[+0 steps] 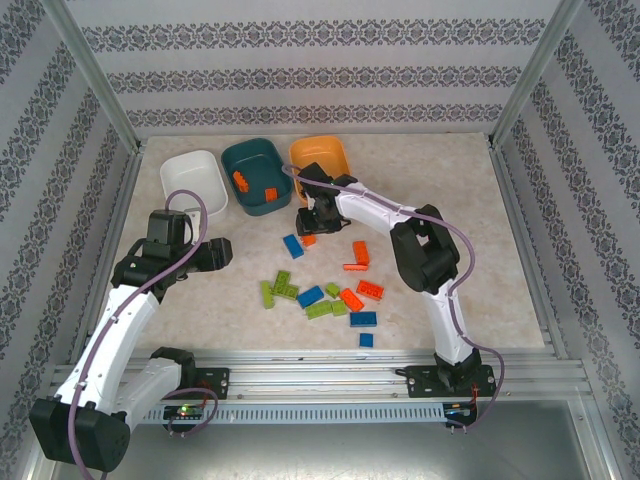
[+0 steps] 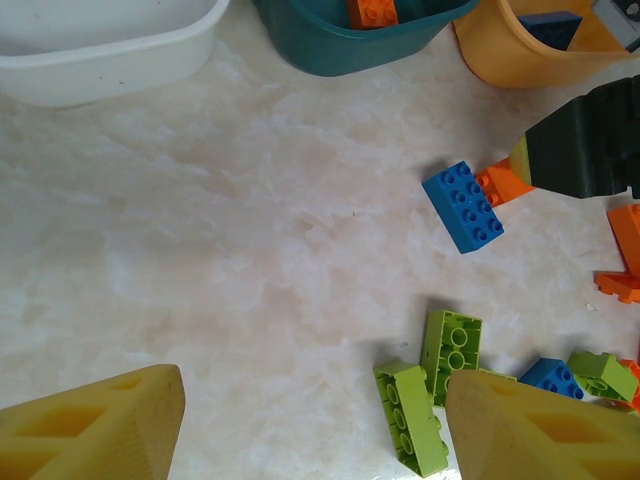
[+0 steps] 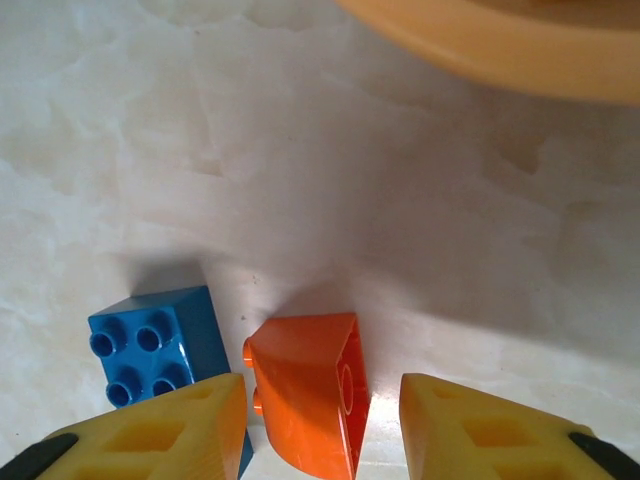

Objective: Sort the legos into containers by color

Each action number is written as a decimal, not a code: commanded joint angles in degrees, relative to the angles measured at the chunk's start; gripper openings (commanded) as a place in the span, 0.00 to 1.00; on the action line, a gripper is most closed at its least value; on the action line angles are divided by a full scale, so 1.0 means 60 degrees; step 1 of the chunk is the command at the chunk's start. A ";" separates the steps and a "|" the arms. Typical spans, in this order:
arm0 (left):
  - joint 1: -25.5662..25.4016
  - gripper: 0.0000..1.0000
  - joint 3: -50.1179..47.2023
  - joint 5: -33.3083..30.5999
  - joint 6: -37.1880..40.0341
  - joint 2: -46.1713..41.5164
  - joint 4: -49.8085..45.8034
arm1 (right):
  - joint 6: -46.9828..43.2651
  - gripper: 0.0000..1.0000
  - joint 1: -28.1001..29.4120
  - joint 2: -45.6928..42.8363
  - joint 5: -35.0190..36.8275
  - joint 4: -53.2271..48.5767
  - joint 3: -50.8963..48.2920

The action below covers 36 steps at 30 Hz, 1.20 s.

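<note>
We look down on the table [image 1: 480, 250], with three tubs side by side at its far edge: the white tub [image 1: 195, 180] on the left, the teal tub [image 1: 255, 175] in the middle and the orange tub [image 1: 325, 155] on the right.

The left gripper [image 1: 222, 252] hangs over bare table in front of the white tub. Its jaws are wide apart and hold nothing.

The right gripper [image 3: 322, 420] is down just in front of the orange tub, its jaws partly open with a finger on either side of an orange brick [image 3: 310, 390] lying on the table. One finger is close against it and a gap shows at the other, so we do not call it gripped. A blue brick [image 3: 155, 345] lies just beside it.

Two orange bricks [image 1: 240, 180] [image 1: 270, 193] sit in the teal tub, and a blue piece [image 2: 558, 25] sits in the orange tub. The loose bricks [image 1: 335, 295], green, blue and orange, lie scattered mid-table between the arms.
</note>
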 commanded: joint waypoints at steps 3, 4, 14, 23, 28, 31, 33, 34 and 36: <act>0.0147 0.70 -0.0084 0.0120 0.0115 -0.0009 0.0216 | -0.0150 0.44 0.0084 0.0271 0.0218 -0.0199 0.0197; 0.0143 0.70 -0.0086 0.0116 0.0124 -0.0003 0.0216 | -0.0148 0.43 0.0082 0.0306 0.0242 -0.0187 0.0196; 0.0145 0.71 -0.0095 0.0152 0.0124 0.0008 0.0230 | -0.0039 0.42 0.0091 0.0743 0.0101 -0.0168 0.0260; 0.0144 0.72 -0.0114 0.0180 0.0109 0.0044 0.0230 | 0.0380 0.23 0.0056 0.0161 0.0123 0.0496 -0.0548; 0.0143 0.73 -0.0099 0.0153 0.0110 0.0030 0.0216 | 0.0829 0.21 -0.0110 -0.0568 -0.0239 0.1132 -0.1158; 0.0145 0.73 -0.0114 0.0173 0.0110 0.0029 0.0216 | 0.1087 0.21 -0.0190 -0.1016 -0.0615 0.1427 -0.1336; 0.0146 0.73 -0.0113 0.0182 0.0102 0.0030 0.0216 | 0.1287 0.21 -0.0249 -0.1303 -0.0903 0.1647 -0.1397; 0.0146 0.73 -0.0100 0.0182 0.0100 0.0019 0.0216 | 0.1400 0.22 -0.0273 -0.1415 -0.1084 0.1779 -0.1427; 0.0143 0.73 -0.0116 0.0189 0.0096 0.0013 0.0215 | 0.1722 0.21 -0.0332 -0.1655 -0.1493 0.2145 -0.1483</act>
